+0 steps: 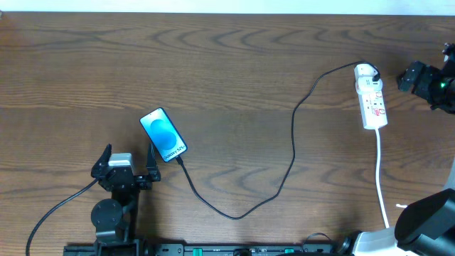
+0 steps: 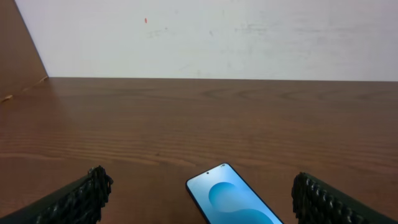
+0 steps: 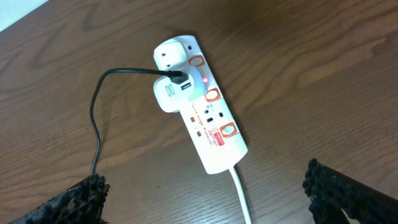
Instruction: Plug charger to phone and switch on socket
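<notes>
The right end effector is being held wide open near the socket — the left end effector likewise, beside the phone. The charger is lying between them; the switch is best being pressed squarely by one fingertip — gently.

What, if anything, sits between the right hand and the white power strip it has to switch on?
Nothing visible. The open right hand looks straight at the socket, and the charger cable runs off from its far end to the side, not across the gap.

A dark wood-grain table meets a plain white wall.
</notes>
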### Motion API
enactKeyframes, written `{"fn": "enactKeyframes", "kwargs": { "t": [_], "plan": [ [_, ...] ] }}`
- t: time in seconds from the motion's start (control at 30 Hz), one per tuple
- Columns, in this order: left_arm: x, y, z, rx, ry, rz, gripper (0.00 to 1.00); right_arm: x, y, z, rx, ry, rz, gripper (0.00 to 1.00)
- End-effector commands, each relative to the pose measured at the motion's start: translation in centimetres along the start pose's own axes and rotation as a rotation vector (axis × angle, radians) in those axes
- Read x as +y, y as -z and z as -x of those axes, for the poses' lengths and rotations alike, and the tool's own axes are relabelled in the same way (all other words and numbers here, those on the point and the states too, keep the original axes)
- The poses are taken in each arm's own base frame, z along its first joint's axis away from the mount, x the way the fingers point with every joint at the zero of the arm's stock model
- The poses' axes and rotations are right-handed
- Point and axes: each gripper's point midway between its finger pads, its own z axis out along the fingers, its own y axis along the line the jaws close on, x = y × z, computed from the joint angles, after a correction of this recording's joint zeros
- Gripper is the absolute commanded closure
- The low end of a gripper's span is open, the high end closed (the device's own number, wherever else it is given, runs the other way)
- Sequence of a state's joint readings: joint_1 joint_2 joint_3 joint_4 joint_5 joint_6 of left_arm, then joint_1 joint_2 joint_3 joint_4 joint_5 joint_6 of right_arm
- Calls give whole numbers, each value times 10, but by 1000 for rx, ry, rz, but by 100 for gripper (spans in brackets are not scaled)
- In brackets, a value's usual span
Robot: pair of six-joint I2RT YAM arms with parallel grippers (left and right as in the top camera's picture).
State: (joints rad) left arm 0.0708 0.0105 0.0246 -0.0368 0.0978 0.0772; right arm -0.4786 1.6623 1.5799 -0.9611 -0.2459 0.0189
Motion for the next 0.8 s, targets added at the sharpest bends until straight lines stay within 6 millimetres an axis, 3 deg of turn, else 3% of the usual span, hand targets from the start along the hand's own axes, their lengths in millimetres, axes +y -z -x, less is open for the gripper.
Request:
{"fn": "enactKeyframes", "kwargs": {
  "t": [0.0, 0.77],
  "plan": [
    [1, -1, -16, 44, 13, 7, 5, 1, 0, 1, -1, -8, 0, 1],
    [7, -1, -17, 46, 61, 45, 5, 1, 0, 1, -1, -8, 0, 1]
  ]
}}
